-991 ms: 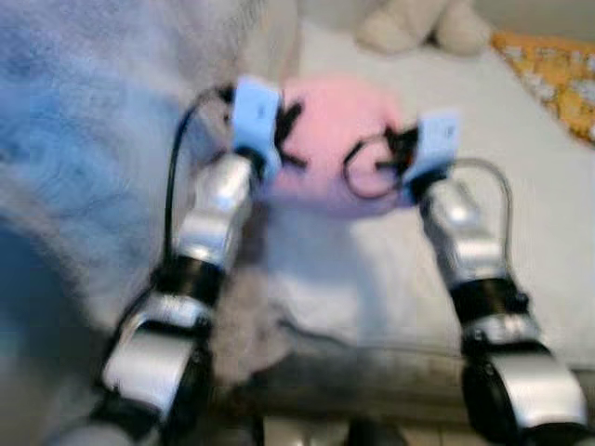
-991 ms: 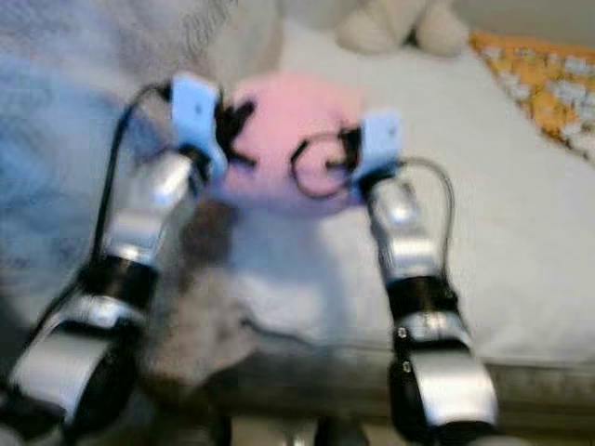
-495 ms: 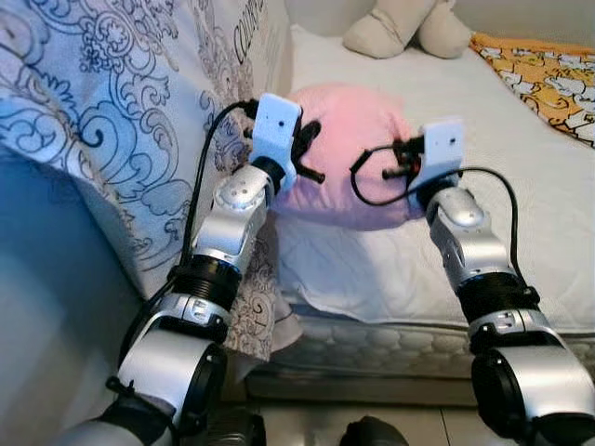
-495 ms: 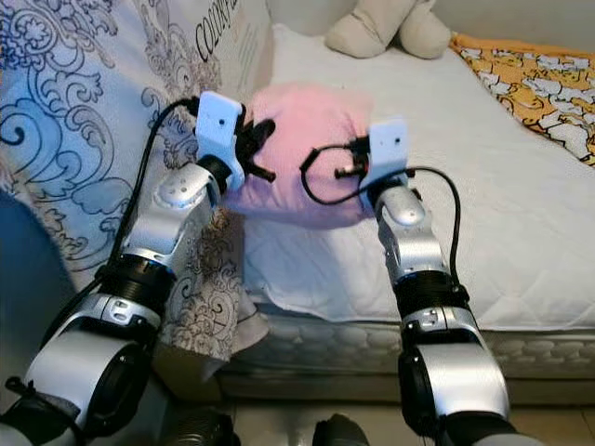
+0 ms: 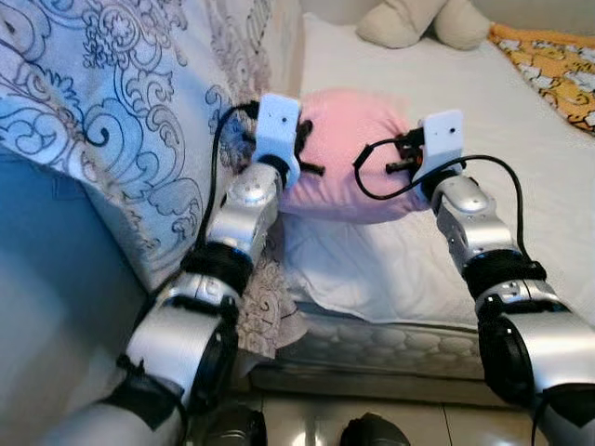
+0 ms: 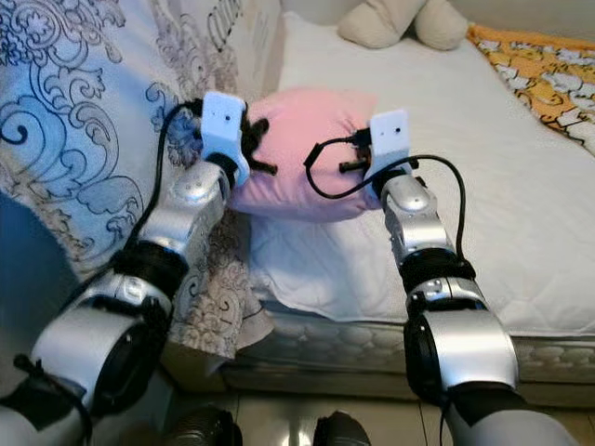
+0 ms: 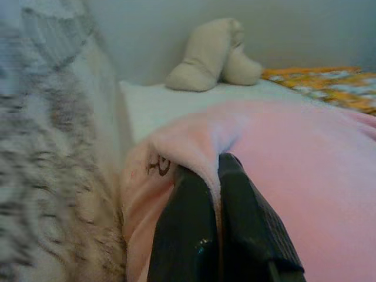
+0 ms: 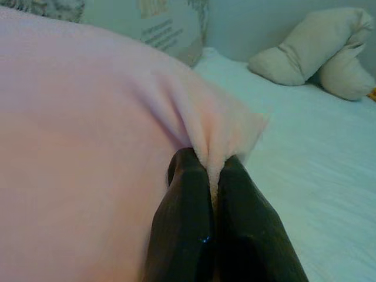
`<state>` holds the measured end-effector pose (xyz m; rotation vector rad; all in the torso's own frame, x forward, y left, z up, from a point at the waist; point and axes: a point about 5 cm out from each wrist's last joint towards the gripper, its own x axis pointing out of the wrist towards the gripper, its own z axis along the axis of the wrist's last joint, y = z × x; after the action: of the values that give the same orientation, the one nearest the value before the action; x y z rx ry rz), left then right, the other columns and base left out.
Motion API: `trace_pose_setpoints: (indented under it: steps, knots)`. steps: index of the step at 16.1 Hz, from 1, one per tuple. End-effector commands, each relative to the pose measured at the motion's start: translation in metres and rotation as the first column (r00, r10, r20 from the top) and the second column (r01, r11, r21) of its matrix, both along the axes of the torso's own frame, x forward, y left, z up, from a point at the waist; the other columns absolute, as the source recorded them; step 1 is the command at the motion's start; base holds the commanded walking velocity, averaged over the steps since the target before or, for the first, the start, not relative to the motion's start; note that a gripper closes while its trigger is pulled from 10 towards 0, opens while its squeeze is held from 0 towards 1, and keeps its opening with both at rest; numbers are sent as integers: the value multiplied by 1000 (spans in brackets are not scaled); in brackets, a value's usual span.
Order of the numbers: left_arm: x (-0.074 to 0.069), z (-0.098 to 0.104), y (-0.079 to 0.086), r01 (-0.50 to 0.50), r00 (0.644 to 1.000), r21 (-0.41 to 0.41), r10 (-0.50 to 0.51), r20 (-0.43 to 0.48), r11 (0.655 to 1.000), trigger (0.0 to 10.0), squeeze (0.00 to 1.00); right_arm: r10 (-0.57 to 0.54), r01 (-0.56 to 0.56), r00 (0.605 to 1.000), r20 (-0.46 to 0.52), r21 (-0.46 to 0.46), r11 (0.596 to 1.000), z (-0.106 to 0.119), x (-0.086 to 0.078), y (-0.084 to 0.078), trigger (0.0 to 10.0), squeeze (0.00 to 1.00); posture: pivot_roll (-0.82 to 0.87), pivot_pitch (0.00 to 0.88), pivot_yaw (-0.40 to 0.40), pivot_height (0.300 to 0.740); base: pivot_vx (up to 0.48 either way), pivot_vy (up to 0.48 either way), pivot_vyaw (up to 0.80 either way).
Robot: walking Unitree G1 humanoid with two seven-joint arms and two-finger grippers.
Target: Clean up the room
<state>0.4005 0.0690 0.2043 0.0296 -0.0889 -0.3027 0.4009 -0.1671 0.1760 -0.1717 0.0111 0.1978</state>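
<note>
While the pink pillow [image 5: 349, 153] sits over the bed [image 5: 483, 111] edge between both arms, the left hand [image 5: 302, 149] pinches its near-left corner. In the left wrist view, fingers [image 7: 191, 229] clamp a fold. In the right wrist view, the right hand [image 8: 214, 170] clamps another.

On my remote feed, the right gripper [image 8: 212, 170] is pinching a fold of the pink pillow [image 8: 82, 147]; its two black fingers [image 8: 182, 223] are pressing together with a ridge of fleece squeezed between the tips. The pink fabric is puckering into a small peak just above the fingertips. The pillow's soft surface is spreading across most of the frame on one side of the fingers. Beyond it, the white mattress [image 8: 305, 176] is showing a faint quilted texture. A beige plush toy [image 8: 311, 53] is lying on the mattress at the far end, near the wall. A patterned duvet [image 8: 170, 26] with printed lettering is standing behind the pillow.
</note>
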Motion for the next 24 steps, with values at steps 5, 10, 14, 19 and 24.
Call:
trace_pose_setpoints:
  steps: [5,10,14,19,24]
  knots:
    - [-1,-33,15,-202,974,-2,200,-106,979,10000,0,64,-73,993,-94,-91,993,-24,-4,8,10000,0,43,223,-34,710,0,0,0]
    - [-24,-80,-17,-144,956,-53,125,-266,988,10000,1000,2,-28,974,-227,-115,993,-60,-19,-7,10000,55,43,246,-44,710,0,0,0]
    - [-37,-89,-44,-96,944,-164,37,-328,982,10000,1000,-18,-8,969,-246,-104,995,-68,-24,-16,10000,1000,39,250,-43,710,0,0,0]
    - [-34,-74,-42,-46,983,-31,40,-182,998,10000,1000,-55,57,984,-169,10,998,-58,-20,-16,10000,1000,28,237,-44,710,0,0,0]
    - [-27,-50,-27,-68,998,151,65,23,986,10000,1000,-42,51,995,-89,101,994,-53,-20,-2,10000,1000,24,220,-38,710,0,0,0]
